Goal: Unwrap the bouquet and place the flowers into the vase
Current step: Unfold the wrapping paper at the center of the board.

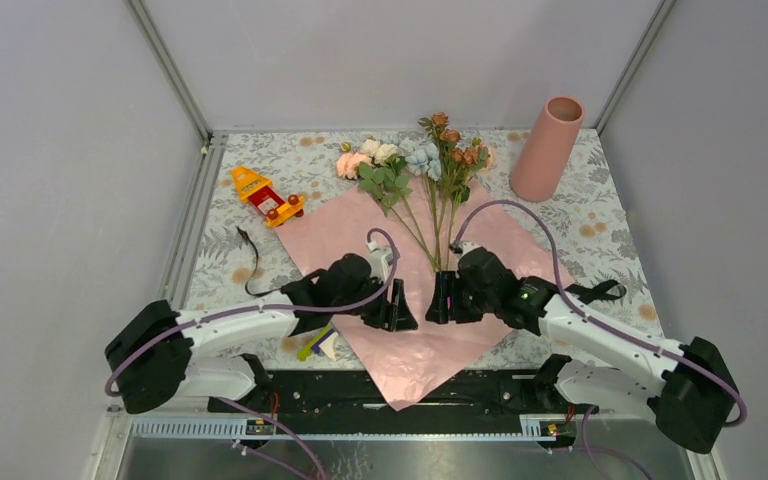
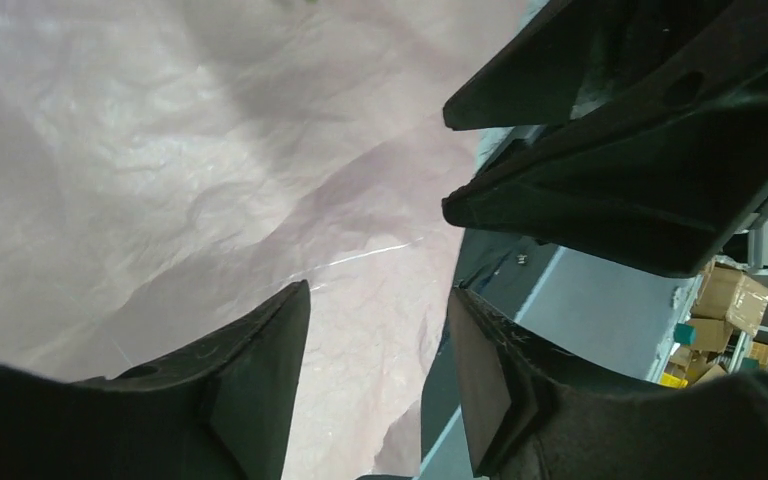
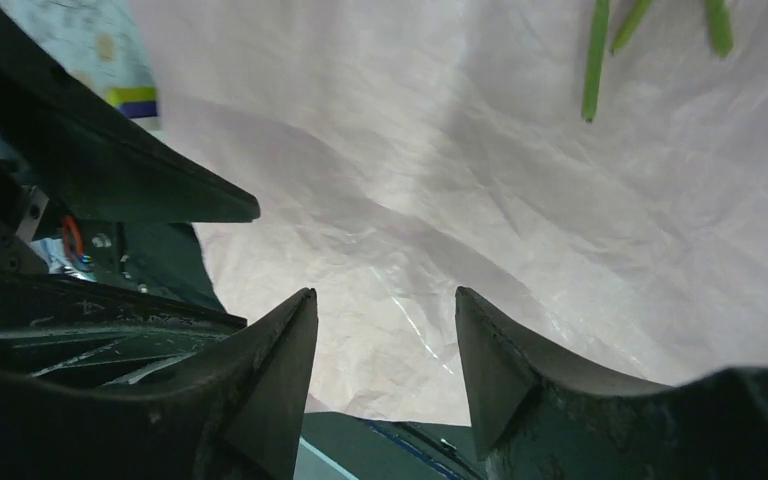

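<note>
– Top external first: where're the flowers (image 1: pixel 415 175)?
– Lying on the pink paper (image 1: pixel 430 350). Blooms point twd the far edge, stems (image 1: pixel 440 235) run back twd the arms. Peach, cream, pale blue & rust heads, fanned out.
– And the paper?
– Spread flat on the counter (image 1: pixel 600 235), pink side up. Its near corner reaches over the black rail btw the arm bases.
– Vase (image 1: pixel 547 148)?
– Upright, far right corner, near the rust blooms but not touching them.
– Claws?
– Left claw (image 1: pixel 397 310) & right claw (image 1: pixel 442 298) are both low over the paper, tips facing each other, just beside the stem ends. In each wrist view the fingers stand apart w/ nothing btw them, only crinkled paper beyond, so both are gaping and hold nothing. The right wrist view also catches green stem ends at the top.
– Anything else?
– Black ribbon (image 1: pixel 248 262) loose on the counter at left, and a red-yellow toy (image 1: pixel 268 196) beyond it. There's a small green/purple bit under the left arm, can't tell what.
</note>
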`<state>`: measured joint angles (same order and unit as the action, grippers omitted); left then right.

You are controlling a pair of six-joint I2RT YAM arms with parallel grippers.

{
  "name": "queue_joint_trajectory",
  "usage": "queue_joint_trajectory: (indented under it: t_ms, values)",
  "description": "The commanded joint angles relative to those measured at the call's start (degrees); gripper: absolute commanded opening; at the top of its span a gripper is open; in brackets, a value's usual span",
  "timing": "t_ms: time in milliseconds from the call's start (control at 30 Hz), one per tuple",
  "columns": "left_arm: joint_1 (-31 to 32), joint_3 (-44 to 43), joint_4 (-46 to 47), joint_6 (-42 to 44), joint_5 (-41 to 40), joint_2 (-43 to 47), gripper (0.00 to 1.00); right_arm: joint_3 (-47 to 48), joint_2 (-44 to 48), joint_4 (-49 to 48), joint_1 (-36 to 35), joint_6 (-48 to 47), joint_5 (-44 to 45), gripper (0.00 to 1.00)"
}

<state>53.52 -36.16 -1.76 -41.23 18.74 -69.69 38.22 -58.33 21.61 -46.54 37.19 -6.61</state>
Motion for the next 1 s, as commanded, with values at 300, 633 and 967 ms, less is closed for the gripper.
queue_joint_trajectory:
  t_ms: [300, 633, 967]
  values:
    - [3.03, 10.06, 14.77, -7.23, -4.42, -10.71, 0.53, -7.67, -9.79, -7.00, -1.75, 8.39, 5.43, 0.62]
    - [3.09, 17.43, 13.79, -10.83, -6.65, -5.47, 0.52, -14.43, -5.93, -4.10, 5.61, 11.77, 8.03, 0.64]
    - [3.00, 16.65, 7.71, -9.59, -10.65, -0.06, 0.52, -16.52, 4.11, 4.36, 20.70, 8.67, 15.79, 0.87]
